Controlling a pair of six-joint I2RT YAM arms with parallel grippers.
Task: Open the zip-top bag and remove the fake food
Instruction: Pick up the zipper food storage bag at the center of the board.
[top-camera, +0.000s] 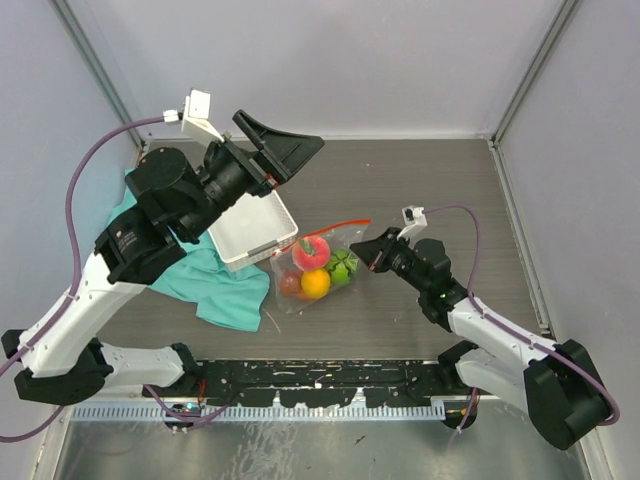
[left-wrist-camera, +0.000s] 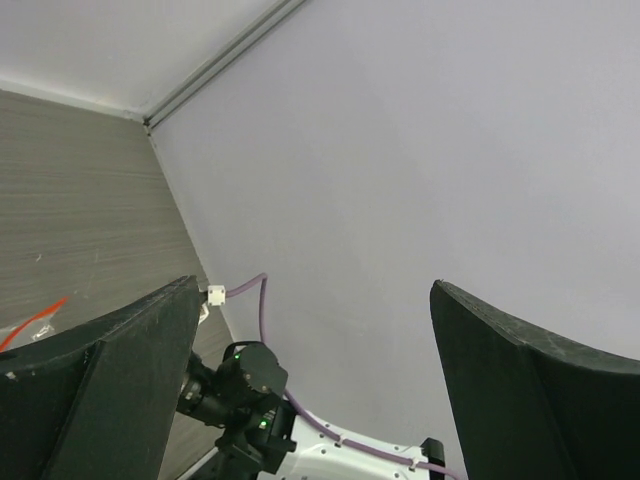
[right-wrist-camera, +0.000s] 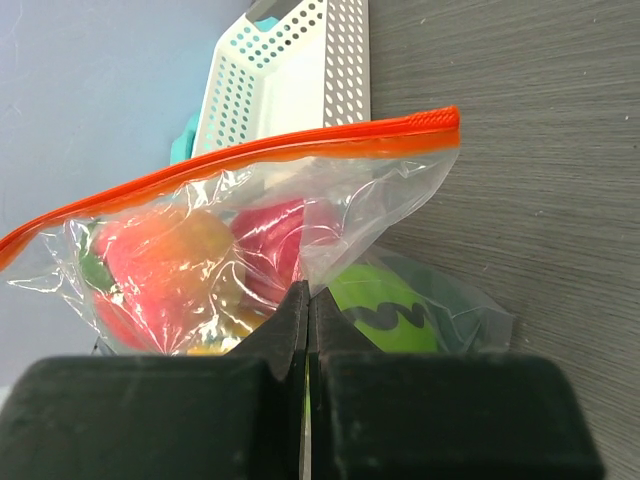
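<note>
We see the clear crinkly zip-top bag (top-camera: 338, 236) with an orange-red zipper strip lying mid-surface (top-camera: 440, 190), small red, orange and green plastic fruits (top-camera: 316, 283) inside. At its three o'clock our right gripper (top-camera: 374, 250) is pressed together, seemingly pinching the film. At ten o'clock our left gripper (top-camera: 285, 140) hangs spread wide above the white perforated plastic basket (top-camera: 248, 226).

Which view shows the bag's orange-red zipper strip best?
The right wrist view: the zipper strip runs close-up and sharp across the frame. Top external shows only a thin red line at the far edge of the zip-top bag. Left wrist catches just an orange sliver at its left edge, likely the same strip.
</note>
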